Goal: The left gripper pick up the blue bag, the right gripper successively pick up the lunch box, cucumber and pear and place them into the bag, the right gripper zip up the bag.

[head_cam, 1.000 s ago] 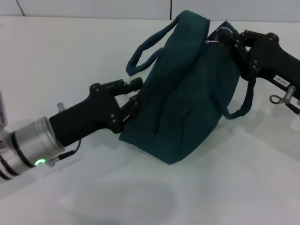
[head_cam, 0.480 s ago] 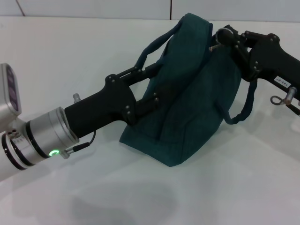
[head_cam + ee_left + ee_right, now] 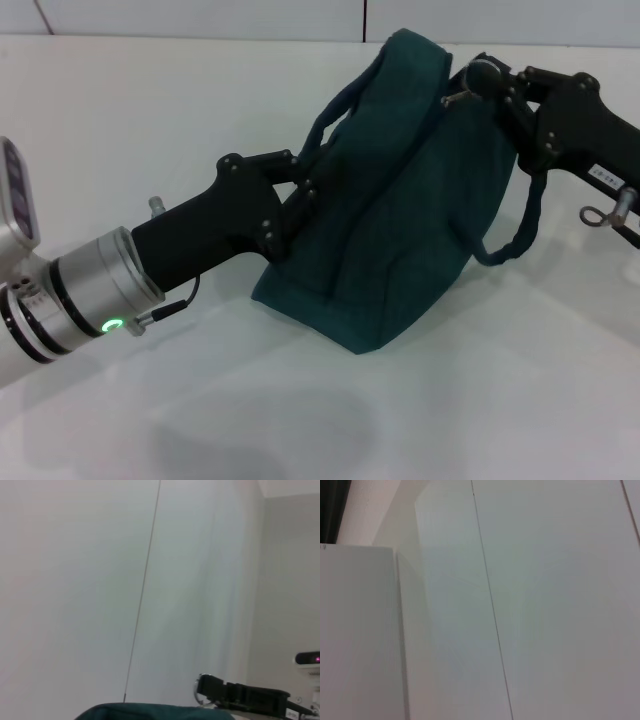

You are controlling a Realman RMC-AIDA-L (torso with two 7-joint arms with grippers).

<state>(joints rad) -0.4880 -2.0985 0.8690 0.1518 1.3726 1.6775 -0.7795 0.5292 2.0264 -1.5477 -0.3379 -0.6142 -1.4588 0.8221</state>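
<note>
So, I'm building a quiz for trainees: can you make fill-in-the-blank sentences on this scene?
1. The dark teal fabric lunch bag stands on a ____ table.
2. The black left gripper meets the bag at its ____ side.
3. The black right gripper sits at the bag's ____ edge, by the zipper pull.
4. The ring on the left arm's silver wrist glows ____.

Missing words: white; left; top; green

1 blue bag (image 3: 400,210) with 2 loop handles sits on 1 white desk (image 3: 150,120). Beside the bag: 1 left gripper (image 3: 305,185), 1 right gripper (image 3: 480,85).
</note>
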